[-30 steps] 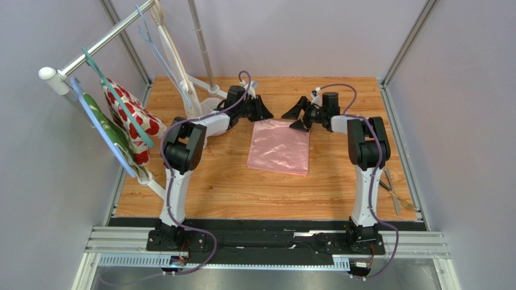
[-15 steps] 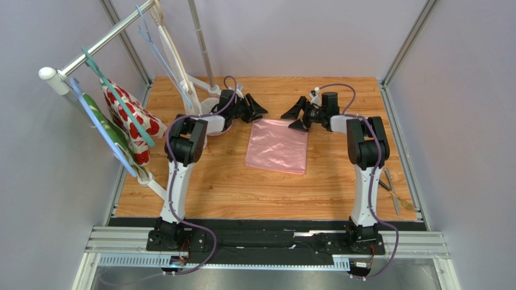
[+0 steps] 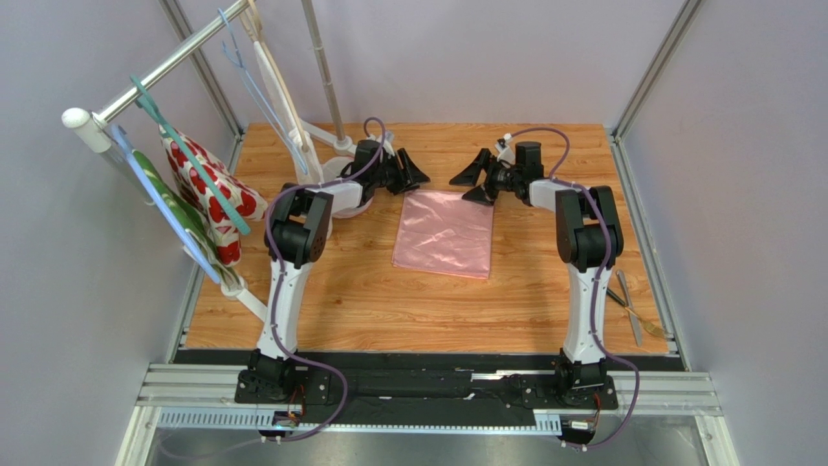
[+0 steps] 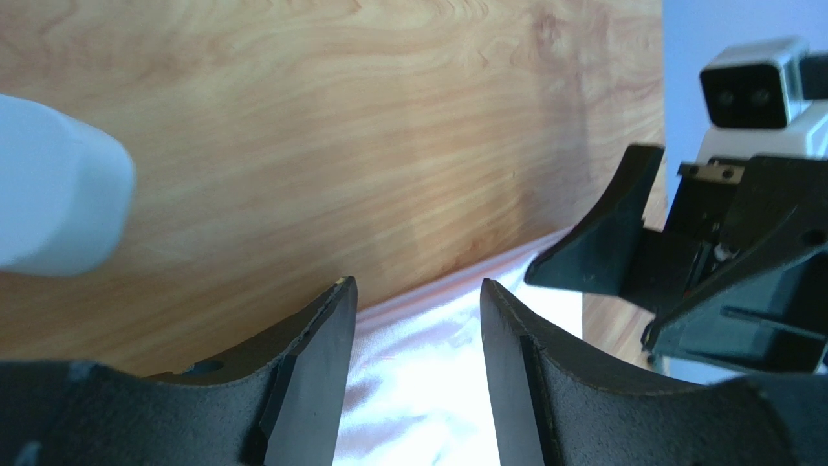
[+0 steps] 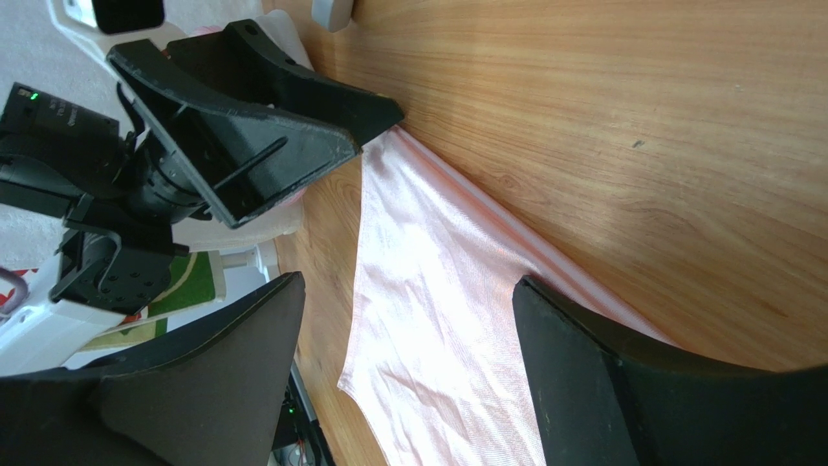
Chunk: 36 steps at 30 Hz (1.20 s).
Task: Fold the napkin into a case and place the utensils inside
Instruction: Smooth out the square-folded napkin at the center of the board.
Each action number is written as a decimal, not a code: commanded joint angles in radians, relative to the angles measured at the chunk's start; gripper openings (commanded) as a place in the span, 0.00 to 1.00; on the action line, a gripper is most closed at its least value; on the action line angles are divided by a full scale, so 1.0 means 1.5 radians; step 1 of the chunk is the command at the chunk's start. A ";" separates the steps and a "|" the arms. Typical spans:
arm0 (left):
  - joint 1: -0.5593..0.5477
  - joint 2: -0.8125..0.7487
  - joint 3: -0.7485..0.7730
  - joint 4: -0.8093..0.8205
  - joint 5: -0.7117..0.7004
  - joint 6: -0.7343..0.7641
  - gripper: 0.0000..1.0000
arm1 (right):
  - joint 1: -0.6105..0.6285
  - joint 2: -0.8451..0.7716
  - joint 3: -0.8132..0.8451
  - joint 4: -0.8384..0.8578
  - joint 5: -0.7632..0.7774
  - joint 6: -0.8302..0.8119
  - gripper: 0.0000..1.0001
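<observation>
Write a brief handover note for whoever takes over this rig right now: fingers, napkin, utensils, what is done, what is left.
Left gripper: fingers open, empty, over the napkin at its far left corner.
Right gripper: fingers open, empty, over its far right corner.
The napkin lies flat on the table, a rectangle with a layered far edge, so seemingly folded once.
Utensils: at the table's right edge, untouched.
Left: fold into a narrow case, put the utensils inside.

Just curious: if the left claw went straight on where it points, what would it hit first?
Probably the napkin, whose edge lies just ahead of the open left gripper. Depth is unclear: passing above the cloth, it would meet the right gripper facing it.
</observation>
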 commanded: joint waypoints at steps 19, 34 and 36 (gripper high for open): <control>-0.007 -0.003 -0.076 0.232 0.043 -0.162 0.55 | 0.004 0.012 0.029 -0.028 -0.026 -0.030 0.83; -0.001 -0.010 -0.075 0.105 -0.015 -0.131 0.53 | 0.043 -0.006 0.069 -0.029 0.013 0.006 0.85; -0.001 -0.009 -0.075 0.105 -0.016 -0.132 0.53 | 0.052 -0.005 0.077 -0.009 0.011 0.027 0.85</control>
